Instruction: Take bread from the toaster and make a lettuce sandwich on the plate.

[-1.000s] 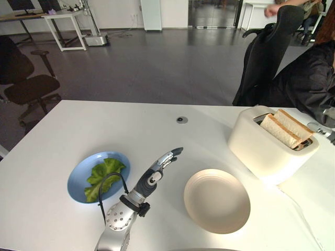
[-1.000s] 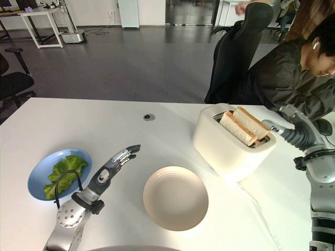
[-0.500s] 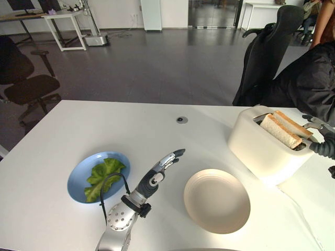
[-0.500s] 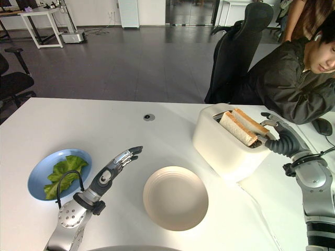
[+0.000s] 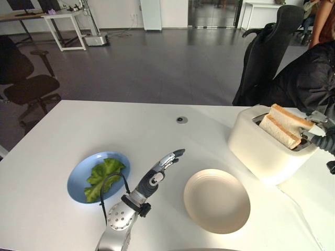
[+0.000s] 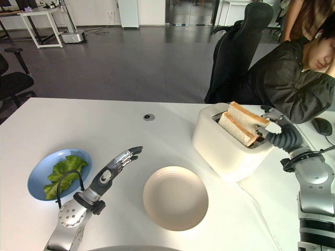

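Note:
A white toaster (image 6: 224,150) stands at the right of the white table with two bread slices in its slots. My right hand (image 6: 278,134) is shut on the right end of the rear bread slice (image 6: 248,116), which sits raised and tilted above the front slice (image 6: 235,129). A bare cream plate (image 6: 175,198) lies in front of the toaster at centre. On the left, a blue plate (image 6: 35,171) holds a lettuce leaf (image 6: 64,173). My left hand (image 6: 113,169) is held above the table between the two plates, fingers stretched out and open, holding nothing.
A small round grommet (image 6: 149,117) is set into the table behind the plates. A white cable (image 6: 257,208) runs from the toaster toward the front edge. A black office chair (image 6: 235,52) stands close behind the toaster. A dark mouse (image 6: 322,126) lies far right.
My right hand came in to the toaster's right end, closed on the rear bread slice and raised it a little. The left hand held still.

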Tool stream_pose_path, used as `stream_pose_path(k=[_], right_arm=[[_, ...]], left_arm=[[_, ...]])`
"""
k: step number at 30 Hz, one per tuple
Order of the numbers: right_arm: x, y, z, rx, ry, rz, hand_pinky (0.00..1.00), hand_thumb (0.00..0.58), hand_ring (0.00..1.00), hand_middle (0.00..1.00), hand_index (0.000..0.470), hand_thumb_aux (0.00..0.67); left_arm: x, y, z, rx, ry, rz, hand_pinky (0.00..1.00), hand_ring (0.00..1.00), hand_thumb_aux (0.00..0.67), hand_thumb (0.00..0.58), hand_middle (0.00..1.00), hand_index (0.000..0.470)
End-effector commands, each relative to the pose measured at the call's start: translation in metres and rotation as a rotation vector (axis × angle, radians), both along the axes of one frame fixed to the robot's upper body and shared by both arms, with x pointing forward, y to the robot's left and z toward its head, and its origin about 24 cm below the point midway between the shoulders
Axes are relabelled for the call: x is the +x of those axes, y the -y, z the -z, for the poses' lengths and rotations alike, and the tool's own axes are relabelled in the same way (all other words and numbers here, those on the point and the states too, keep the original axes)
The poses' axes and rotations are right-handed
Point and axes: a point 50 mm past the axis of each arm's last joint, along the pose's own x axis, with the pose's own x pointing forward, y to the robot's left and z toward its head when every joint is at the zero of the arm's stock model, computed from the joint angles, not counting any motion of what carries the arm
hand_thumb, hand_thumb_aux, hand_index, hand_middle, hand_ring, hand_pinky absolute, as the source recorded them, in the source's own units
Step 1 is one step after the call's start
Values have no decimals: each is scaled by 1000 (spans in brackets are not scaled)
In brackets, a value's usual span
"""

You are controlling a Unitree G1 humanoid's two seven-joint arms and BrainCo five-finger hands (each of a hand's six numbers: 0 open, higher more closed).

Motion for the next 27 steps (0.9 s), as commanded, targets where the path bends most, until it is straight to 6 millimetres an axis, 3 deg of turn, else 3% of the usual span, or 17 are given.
stream_pose_path(k=[1,5,8,12,16,19,27], right_arm=[[0,5,-52,218,126,-78,0,580,0,0,470,670],[-7,3,-91,347,155,-213,0,580,0,0,470,670],[-8,-15,-96,376,57,-389,0,580,0,0,470,670],[-14,-74,-60,273,-294,-743,0,580,0,0,470,670],[-21,-113,-30,112,-480,-920,0,580,0,0,470,670],[-20,-127,-8,-22,-561,-958,0,580,0,0,470,670],[-7,-154,53,-305,-655,-950,0,580,0,0,470,670]], left_arm=[[0,-5,-2,8,6,-31,0,0,0,0,0,0],[1,-15,-10,18,47,-94,0,0,0,0,0,0],[5,-32,-25,78,108,-183,0,0,0,0,0,0],[3,-70,-46,382,199,-345,0,0,0,0,0,0],[-2,-101,-50,822,271,-475,0,0,0,0,0,0],[-6,-120,-44,1050,260,-530,0,0,0,0,0,0],[-17,-161,-17,1372,79,-576,0,0,0,0,0,0]])
